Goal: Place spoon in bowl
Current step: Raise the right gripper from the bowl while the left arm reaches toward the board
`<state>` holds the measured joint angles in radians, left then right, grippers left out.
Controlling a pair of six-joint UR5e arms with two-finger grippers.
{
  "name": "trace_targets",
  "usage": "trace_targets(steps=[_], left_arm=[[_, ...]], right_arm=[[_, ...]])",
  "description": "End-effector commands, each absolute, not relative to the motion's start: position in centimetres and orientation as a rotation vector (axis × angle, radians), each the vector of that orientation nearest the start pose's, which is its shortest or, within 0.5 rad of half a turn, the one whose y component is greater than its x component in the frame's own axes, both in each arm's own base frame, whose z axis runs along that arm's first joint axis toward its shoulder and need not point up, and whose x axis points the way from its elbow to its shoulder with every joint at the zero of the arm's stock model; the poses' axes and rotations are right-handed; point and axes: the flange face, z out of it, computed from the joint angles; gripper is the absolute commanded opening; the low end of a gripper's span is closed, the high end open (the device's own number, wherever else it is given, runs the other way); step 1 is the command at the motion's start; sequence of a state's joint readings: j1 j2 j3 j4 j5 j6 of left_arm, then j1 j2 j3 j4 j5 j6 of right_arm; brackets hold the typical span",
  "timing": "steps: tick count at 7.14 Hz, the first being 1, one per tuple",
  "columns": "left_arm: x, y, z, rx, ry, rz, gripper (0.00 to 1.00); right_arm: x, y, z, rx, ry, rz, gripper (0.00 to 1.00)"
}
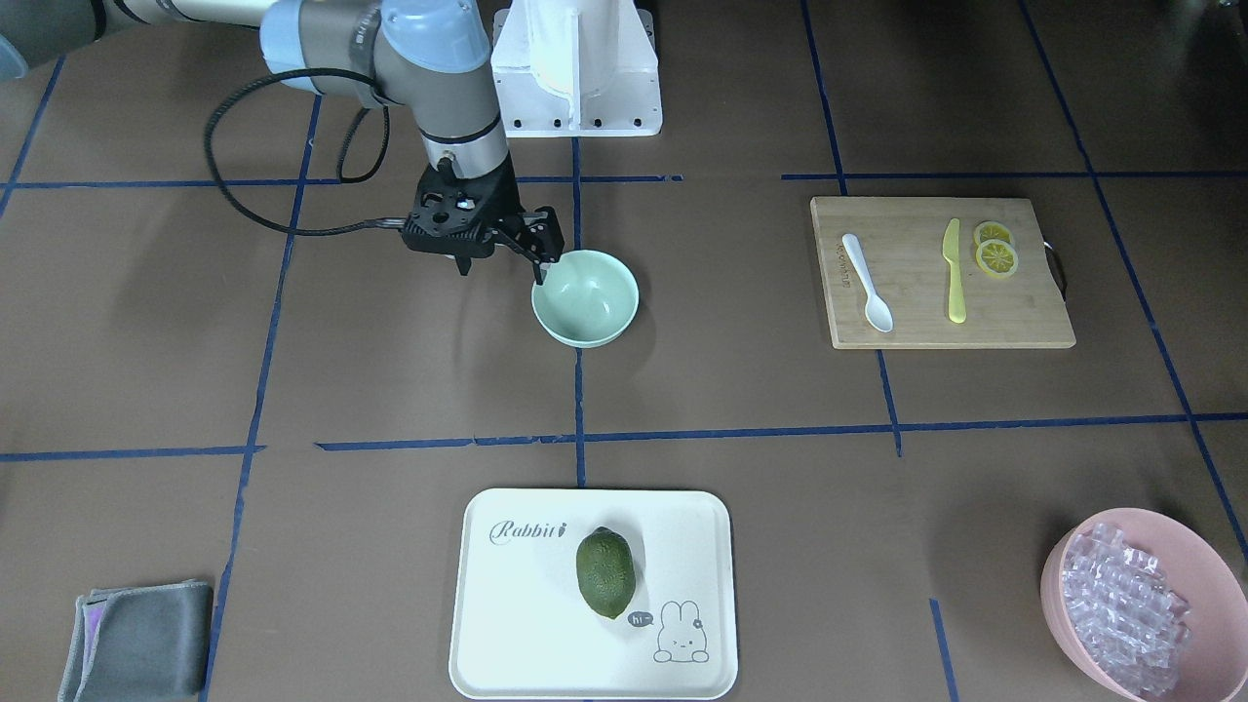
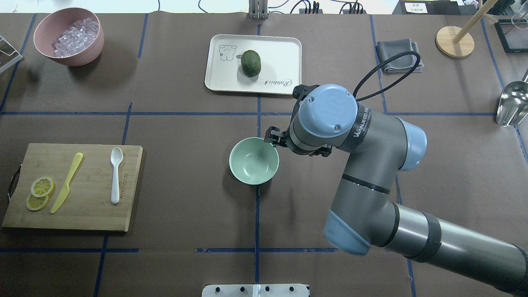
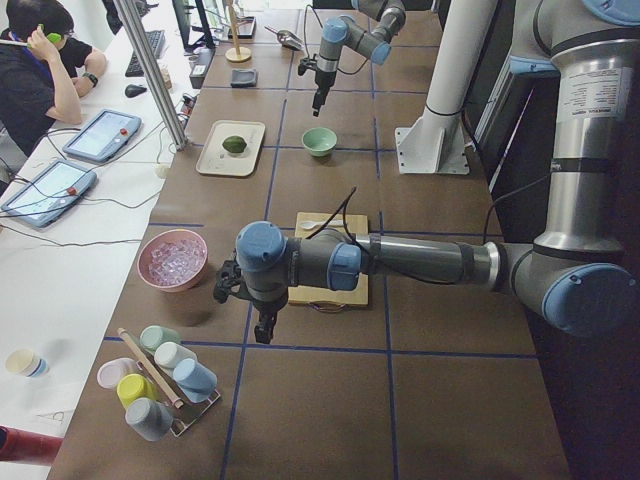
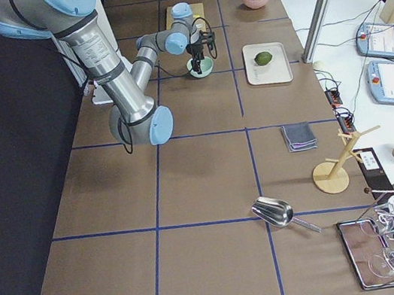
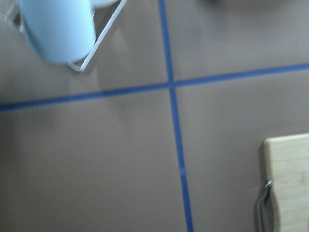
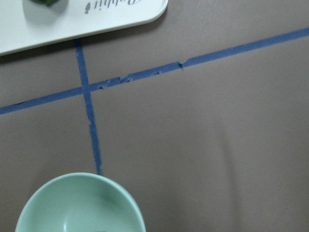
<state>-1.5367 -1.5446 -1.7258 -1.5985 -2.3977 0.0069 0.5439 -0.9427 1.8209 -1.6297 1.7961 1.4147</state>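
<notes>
Nearest the robot, a small white plastic spoon (image 1: 868, 283) lies flat, scoop hollow up, on a pale bamboo cutting board (image 1: 916, 322), well to the robot's left of the mint-green bowl (image 1: 585, 334) and not yet picked up. A yellow plastic knife (image 1: 955, 273) lies at an angle on the spoon's far side from the bowl, with two lemon slices (image 1: 996, 255) further out. The spoon looks light, stiff and smooth, probably slippery. Its slim straight handle, about midway along, seems the surest place to pinch, with the fingers brought low to the board. The left gripper (image 3: 264, 338) hangs over the brown, blue-taped desk (image 1: 731, 390) past the board's outer end from the bowl, and its fingers are spread wide. Level with the board, the round, glossy bowl stands empty. The right gripper (image 1: 542, 273) is at its rim on the robot's right, its fingers wide open. Beyond the bowl sits a cream rounded tray (image 1: 526, 624) holding a pebbly green fruit (image 1: 605, 572). Further out from the bowl, a larger pink bowl (image 1: 1055, 624) of clear ice-like pieces (image 1: 1121, 604) is to the left and a folded grey cloth (image 1: 136, 639) to the right.
</notes>
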Motion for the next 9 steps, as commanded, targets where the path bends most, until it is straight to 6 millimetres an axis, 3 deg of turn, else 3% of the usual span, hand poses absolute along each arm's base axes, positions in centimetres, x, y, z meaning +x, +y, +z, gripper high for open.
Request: trace_targets(steps=[1,2,3,4,7,9], left_arm=[[3.7,-47.3,49.9,0.103,0.871,0.037,1.0],[9.0,-46.0,44.6,0.074,0.914,-0.024,1.0],[13.1,-44.2,40.7,0.101,0.911,-0.085,1.0],[17.0,-42.8,38.9,0.066,0.916,-0.125,1.0],[27.8,-39.2,39.4,0.138,0.852,-0.222,1.0],[33.0,-37.8,43.1,0.173,0.844,-0.254,1.0]], right_arm=[[-41.1,-47.4,21.7,0.087,-0.824,0.161,1.0],[-36.4,-50.0,23.5,0.101,-0.825,0.109,1.0],[-32.0,-52.0,26.2,0.105,-0.822,0.048,1.0],[-27.9,-53.3,28.9,0.106,-0.823,0.002,1.0],[-14.7,-54.5,37.9,0.11,-0.852,-0.107,1.0],[-10.0,-53.9,41.5,0.131,-0.849,-0.148,1.0]])
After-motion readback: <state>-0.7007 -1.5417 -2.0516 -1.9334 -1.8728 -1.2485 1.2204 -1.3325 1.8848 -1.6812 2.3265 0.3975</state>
